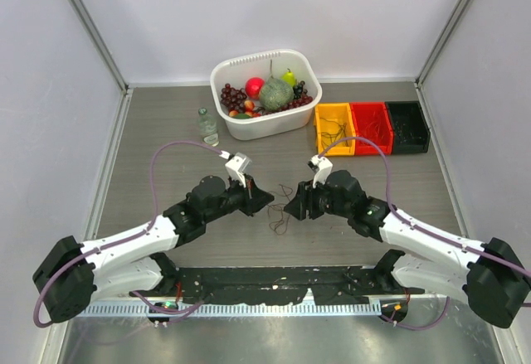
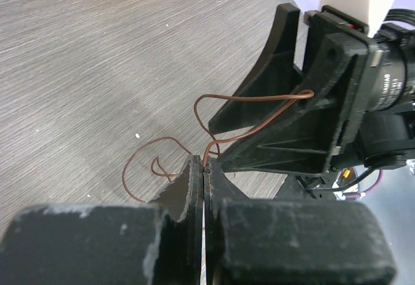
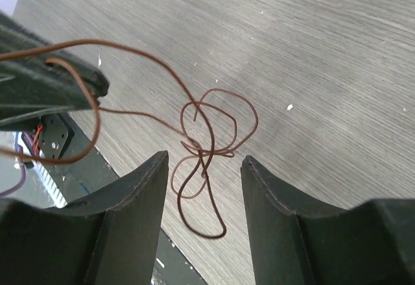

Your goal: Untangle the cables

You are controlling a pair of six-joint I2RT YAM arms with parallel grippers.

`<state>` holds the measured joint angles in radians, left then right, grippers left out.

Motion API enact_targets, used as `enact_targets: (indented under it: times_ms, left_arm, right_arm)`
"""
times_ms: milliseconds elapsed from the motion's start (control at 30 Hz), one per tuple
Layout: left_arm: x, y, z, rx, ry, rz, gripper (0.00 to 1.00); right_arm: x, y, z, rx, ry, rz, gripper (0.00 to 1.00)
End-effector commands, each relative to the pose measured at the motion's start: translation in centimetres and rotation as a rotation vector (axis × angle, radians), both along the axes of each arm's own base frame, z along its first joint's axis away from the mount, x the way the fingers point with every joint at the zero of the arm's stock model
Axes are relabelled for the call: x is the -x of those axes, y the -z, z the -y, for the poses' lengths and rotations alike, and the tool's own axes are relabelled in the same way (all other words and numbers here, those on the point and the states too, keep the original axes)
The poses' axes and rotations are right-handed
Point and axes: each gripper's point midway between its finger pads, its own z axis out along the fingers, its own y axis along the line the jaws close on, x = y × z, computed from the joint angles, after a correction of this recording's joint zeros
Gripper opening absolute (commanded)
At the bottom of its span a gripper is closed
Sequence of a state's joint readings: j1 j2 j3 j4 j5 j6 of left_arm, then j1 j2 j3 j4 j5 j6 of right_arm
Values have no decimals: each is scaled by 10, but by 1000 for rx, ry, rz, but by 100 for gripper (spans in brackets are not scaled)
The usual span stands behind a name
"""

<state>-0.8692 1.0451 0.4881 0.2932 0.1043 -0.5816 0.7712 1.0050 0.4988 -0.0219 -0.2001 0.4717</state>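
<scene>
The cables [image 1: 280,213] are a thin reddish-brown wire tangle held up over the grey table between my two grippers. My left gripper [image 1: 264,199] is shut on one strand; in the left wrist view the wire [image 2: 214,106] rises from the closed jaws [image 2: 204,161] and loops toward the right gripper's fingers [image 2: 292,129]. A loose loop [image 2: 139,168] hangs above the table. My right gripper [image 1: 290,206] is open; in the right wrist view the knotted loops [image 3: 209,143] hang in the air at its spread fingertips [image 3: 204,160]. The left gripper's tip [image 3: 58,84] shows at the upper left with a strand over it.
A white basin [image 1: 274,123] of fruit stands at the back, with a small bottle [image 1: 207,125] to its left. Yellow [image 1: 335,150], red [image 1: 373,150] and black [image 1: 410,147] bins stand at the back right. A black mat [image 1: 274,285] runs along the near edge.
</scene>
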Motion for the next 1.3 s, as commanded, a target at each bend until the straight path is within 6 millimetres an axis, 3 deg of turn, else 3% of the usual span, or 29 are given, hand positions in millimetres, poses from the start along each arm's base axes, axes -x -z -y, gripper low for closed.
enact_targets:
  times_ms: [0,33,200,300,367,433,467,500,567,667,733,900,1067,1167,1267]
  left_arm:
    - [2,-23,5,70,19,22,0]
    - [2,-24,5,74,23,20,0]
    - [7,-26,9,81,55,12,0]
    - [9,-27,9,72,67,10,0]
    - [10,-27,4,58,58,9,0]
    - [8,-28,-5,29,16,10,0]
    - [5,-27,-12,4,-17,7,0]
    - [-1,-31,-22,-15,-81,13,0]
    - [-14,-29,-52,-83,-245,7,0]
    - [-22,-42,-88,-135,-401,40,0]
    - [-21,-56,-97,-124,-422,75,0]
    - [-17,-89,-105,-74,-425,135,0]
    - [-12,-108,-112,-76,-424,141,0]
    - [6,-122,-90,15,-289,119,0]
    - [24,-131,-65,106,-147,69,0]
  right_arm:
    - [-21,-17,-11,-101,79,57,53]
    - [-22,-24,-15,-136,75,74,52]
    - [-33,-25,-21,-153,103,78,44]
    - [-44,-19,-16,-108,156,85,25]
    - [-55,-14,-1,-38,243,98,7]
    - [-69,-7,30,78,400,116,1]
    - [-84,-10,54,135,540,166,1]
    - [-79,-4,74,214,598,149,1]
    - [-83,-15,110,299,741,205,1]
    - [-79,-31,139,343,839,260,1]
    - [-76,-38,151,373,875,277,1]
    - [-76,-56,160,399,891,312,1]
    - [-75,-64,179,448,975,339,2]
    - [-77,-58,173,419,966,331,9]
    - [-83,-53,154,327,923,327,19]
